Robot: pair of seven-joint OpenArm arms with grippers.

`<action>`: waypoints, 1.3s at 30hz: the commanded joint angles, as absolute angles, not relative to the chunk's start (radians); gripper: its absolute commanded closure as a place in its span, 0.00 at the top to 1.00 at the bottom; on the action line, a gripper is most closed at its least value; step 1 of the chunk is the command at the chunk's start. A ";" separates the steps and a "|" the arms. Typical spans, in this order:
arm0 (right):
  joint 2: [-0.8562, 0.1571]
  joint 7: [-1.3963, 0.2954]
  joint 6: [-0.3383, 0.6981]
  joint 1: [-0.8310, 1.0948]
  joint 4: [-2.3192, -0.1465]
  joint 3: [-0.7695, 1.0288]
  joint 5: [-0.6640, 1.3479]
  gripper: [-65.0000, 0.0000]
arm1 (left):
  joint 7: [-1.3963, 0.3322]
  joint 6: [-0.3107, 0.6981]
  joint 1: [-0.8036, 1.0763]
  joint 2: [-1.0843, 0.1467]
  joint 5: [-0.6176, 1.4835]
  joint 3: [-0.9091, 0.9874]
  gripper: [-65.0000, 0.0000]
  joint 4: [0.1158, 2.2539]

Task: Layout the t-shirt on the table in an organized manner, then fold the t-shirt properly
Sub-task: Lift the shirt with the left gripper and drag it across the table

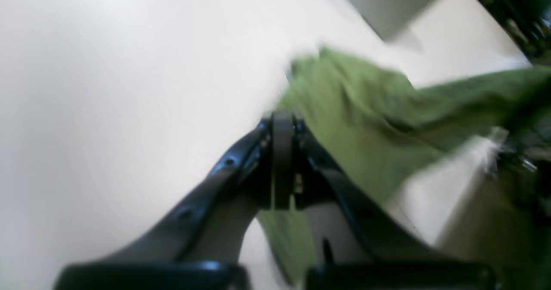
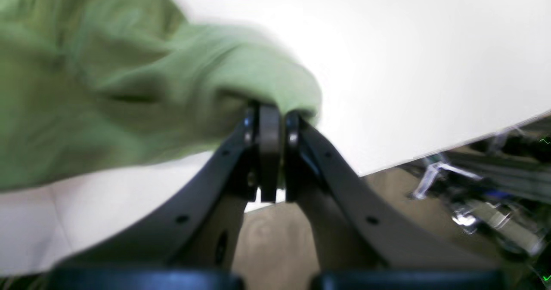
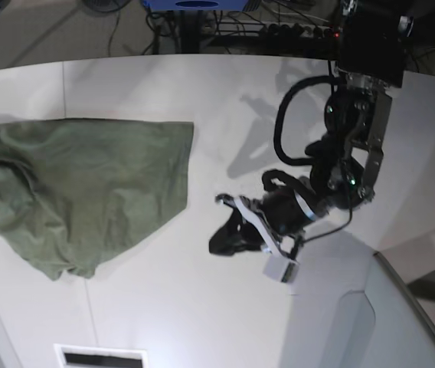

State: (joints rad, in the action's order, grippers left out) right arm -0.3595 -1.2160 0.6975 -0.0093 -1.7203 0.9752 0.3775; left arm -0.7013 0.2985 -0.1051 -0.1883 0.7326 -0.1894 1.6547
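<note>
Green t-shirt [image 3: 87, 192] lies bunched at the left of the white table [image 3: 202, 92], not yet spread; right hand [image 2: 270, 113] clamped on a fold, prob. to pull it flat; left hand [image 1: 282, 118] closed, grip on cloth unclear.

One olive-green t-shirt [image 3: 87, 188] lies on one white bench [image 3: 202, 307]. One robot arm [image 3: 332, 161] shows in the base view; each wrist view shows one pincer.

The white table [image 3: 202, 307] carries one thing — the green t-shirt [image 3: 87, 184], spread rumpled at its left edge.
</note>
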 commanded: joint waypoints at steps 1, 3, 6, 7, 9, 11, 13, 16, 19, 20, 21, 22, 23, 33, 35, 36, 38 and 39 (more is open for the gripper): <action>-0.380 -1.191 0.698 -0.022 -1.738 0.980 0.384 0.00 | -0.679 0.305 -0.097 -0.168 0.750 -0.177 0.00 1.670; -0.355 -1.191 0.698 -0.022 -1.738 0.975 0.384 0.00 | -0.679 0.305 -0.044 -0.130 0.750 -0.174 0.21 1.662; -0.328 -1.191 0.698 -0.015 -1.738 0.970 0.384 0.00 | -0.679 0.305 0.019 -0.093 0.750 -0.174 0.63 1.618; -0.323 -1.191 0.698 -0.015 -1.738 0.970 0.384 0.00 | -0.679 0.306 0.031 -0.082 0.750 -0.174 0.72 1.598; -0.320 -1.191 0.698 -0.007 -1.738 0.969 0.384 0.00 | -0.676 0.308 0.058 -0.070 0.768 -0.174 0.88 1.557; -0.320 -1.191 0.698 -0.002 -1.738 0.969 0.384 0.00 | -0.673 0.343 0.082 -0.068 0.849 -0.174 0.96 1.511; -0.320 -1.191 0.698 0.002 -1.738 0.969 0.384 0.00 | -0.644 0.418 0.091 -0.074 0.961 -0.174 0.99 1.428; -0.320 -1.191 0.698 0.018 -1.738 0.969 0.384 0.00 | -0.564 0.498 0.091 -0.090 1.082 -0.180 0.96 1.297; -0.320 -1.191 0.698 0.030 -1.738 0.969 0.384 0.00 | -0.555 0.542 0.088 -0.087 1.107 -0.183 0.95 1.237; -0.320 -1.191 0.698 0.031 -1.738 0.969 0.384 0.00 | -0.555 0.549 0.091 -0.084 1.107 -0.185 0.95 1.230; -0.320 -1.191 0.698 0.033 -1.738 0.969 0.384 0.00 | -0.555 0.552 0.091 -0.081 1.104 -0.186 0.95 1.227; -0.320 -1.191 0.698 0.033 -1.738 0.969 0.384 0.00 | -0.555 0.552 0.094 -0.081 1.102 -0.186 0.95 1.218; -0.320 -1.191 0.698 0.033 -1.738 0.969 0.384 0.00 | -0.555 0.552 0.099 -0.079 1.102 -0.186 0.95 1.204; -0.320 -1.191 0.698 0.035 -1.738 0.969 0.384 0.00 | -0.550 0.552 0.031 -0.039 1.101 -0.254 0.95 1.018; -0.320 -1.191 0.698 0.035 -1.736 0.970 0.384 0.00 | -0.549 0.552 0.005 -0.036 1.101 -0.275 0.95 0.984; -0.320 -1.191 0.698 0.035 -1.736 0.974 0.384 0.00 | -0.549 0.552 -0.010 -0.035 1.101 -0.286 0.95 0.967; -0.320 -1.191 0.698 0.035 -1.736 0.975 0.384 0.00 | -0.549 0.552 -0.044 -0.022 1.101 -0.311 0.95 0.932; -0.320 -1.191 0.698 0.035 -1.736 0.975 0.384 0.00 | -0.549 0.552 -0.059 -0.018 1.098 -0.318 0.95 0.917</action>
State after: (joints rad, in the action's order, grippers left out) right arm -0.2958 -1.2083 0.6971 0.0429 -1.7203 0.9688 0.3775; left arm -0.5560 0.5564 -0.0532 -0.0238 1.1072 -0.3161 0.9100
